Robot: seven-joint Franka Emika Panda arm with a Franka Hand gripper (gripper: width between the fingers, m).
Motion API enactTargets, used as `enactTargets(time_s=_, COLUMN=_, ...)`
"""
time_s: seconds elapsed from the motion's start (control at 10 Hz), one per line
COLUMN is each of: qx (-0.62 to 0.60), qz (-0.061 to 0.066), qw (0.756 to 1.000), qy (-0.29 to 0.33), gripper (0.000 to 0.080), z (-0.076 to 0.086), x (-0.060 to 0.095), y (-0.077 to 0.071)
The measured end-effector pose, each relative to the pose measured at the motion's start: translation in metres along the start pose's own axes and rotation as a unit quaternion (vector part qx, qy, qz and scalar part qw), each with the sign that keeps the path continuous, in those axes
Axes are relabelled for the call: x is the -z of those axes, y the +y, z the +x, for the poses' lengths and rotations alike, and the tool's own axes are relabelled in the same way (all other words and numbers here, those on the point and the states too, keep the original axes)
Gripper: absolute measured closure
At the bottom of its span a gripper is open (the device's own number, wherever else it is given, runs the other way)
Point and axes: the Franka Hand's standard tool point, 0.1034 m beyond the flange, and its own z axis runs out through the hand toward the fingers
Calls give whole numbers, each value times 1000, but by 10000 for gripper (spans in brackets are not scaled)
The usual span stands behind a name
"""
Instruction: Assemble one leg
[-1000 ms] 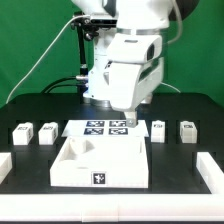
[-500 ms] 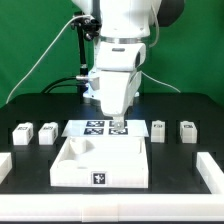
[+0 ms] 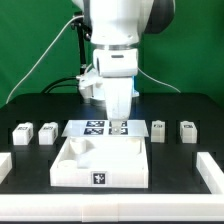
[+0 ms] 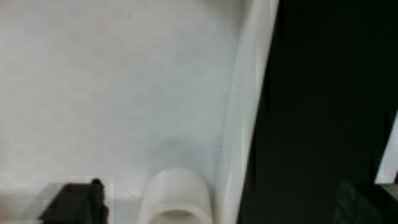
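Observation:
Four small white legs stand in a row on the black table: two at the exterior view's left (image 3: 22, 131) (image 3: 47, 131) and two at its right (image 3: 158, 129) (image 3: 186, 129). The large white square panel (image 3: 100, 165) lies in front of them. My gripper (image 3: 120, 123) hangs low between the two pairs, over the panel's back edge, and holds nothing. In the wrist view my gripper (image 4: 199, 205) is open over the white panel (image 4: 107, 90), with two dark fingers (image 4: 71, 203) showing and a white rounded bump (image 4: 178, 195) between the jaws. No leg shows there.
The marker board (image 3: 92, 127) lies flat behind the panel, under my gripper. White rails stand at the table's front corners (image 3: 5, 165) (image 3: 212, 170). A green backdrop and a black stand with cables (image 3: 78, 60) are behind the arm.
The arm has swung from leaning toward the exterior view's right to upright. The gripper has shifted slightly to the exterior view's left and stayed low over the panel's back edge. The legs have not moved.

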Motion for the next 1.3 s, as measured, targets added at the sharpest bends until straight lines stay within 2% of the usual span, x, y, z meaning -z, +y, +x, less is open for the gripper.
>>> enactTargets(time_s=0.4, qx=-15, qz=27, qw=999, qy=9, gripper=150, z=-7, x=-36, y=-13)
enactTargets(time_s=0.7, qx=-24, qz=27, qw=999, qy=10, gripper=150, z=-7, x=-37, y=-11)
enactTargets(time_s=0.9, qx=-24, qz=28, qw=999, qy=10, gripper=408, z=-7, x=-38, y=-12)
enactTargets(time_s=1.0, qx=-24, qz=29, qw=999, qy=10, gripper=408, z=-7, x=-38, y=-12)
enactTargets(time_s=1.1, qx=-24, qz=29, qw=999, qy=10, gripper=592, z=-7, x=-38, y=-12)
enactTargets(time_s=1.2, qx=-25, qz=29, qw=999, qy=10, gripper=718, z=-7, x=-38, y=-12)
enactTargets(time_s=1.3, qx=-25, qz=24, qw=999, qy=9, gripper=718, z=-8, x=-37, y=-10)
